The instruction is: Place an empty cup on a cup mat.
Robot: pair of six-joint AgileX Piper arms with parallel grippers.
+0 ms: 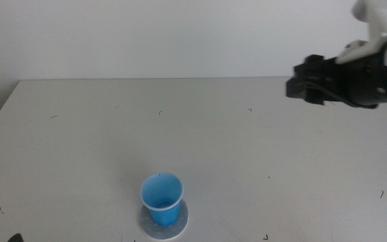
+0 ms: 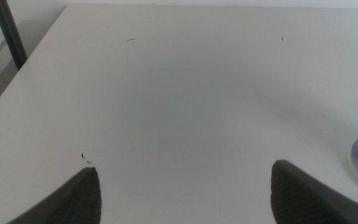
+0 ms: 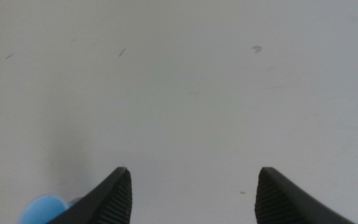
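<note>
One empty cup (image 1: 161, 198) on cup mat (image 1: 180, 225)

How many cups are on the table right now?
1. The cup stands upright on the cup mat near the table's front edge. Both tools are away from it, open and empty: right tool raised at far right, left tool at the left.

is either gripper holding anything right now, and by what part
Nothing is held. Both grippers are open and empty; the right gripper is raised far from the blue cup, which stands free on the cup mat.
</note>
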